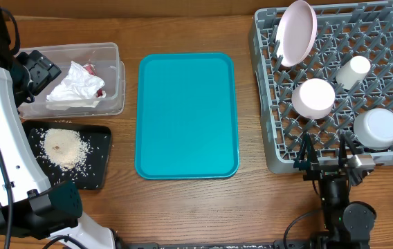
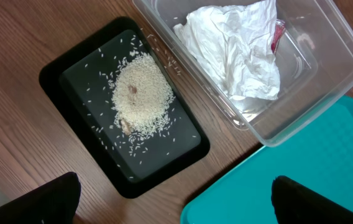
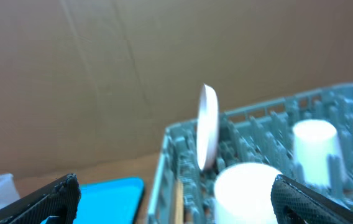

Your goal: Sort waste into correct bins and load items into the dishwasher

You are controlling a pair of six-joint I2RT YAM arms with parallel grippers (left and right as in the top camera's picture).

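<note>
From overhead, crumpled white paper waste [image 1: 75,86] lies in the clear plastic bin [image 1: 112,75] left of the teal rectangular plastic tray [image 1: 187,116]. The grey plastic dish rack [image 1: 266,104] stands on the tray's right.

In the left wrist view, the left gripper [image 2: 175,202] is spread wide and empty.

In the right wrist view, the right gripper [image 3: 176,199] is also wide and empty, facing the rack.
</note>
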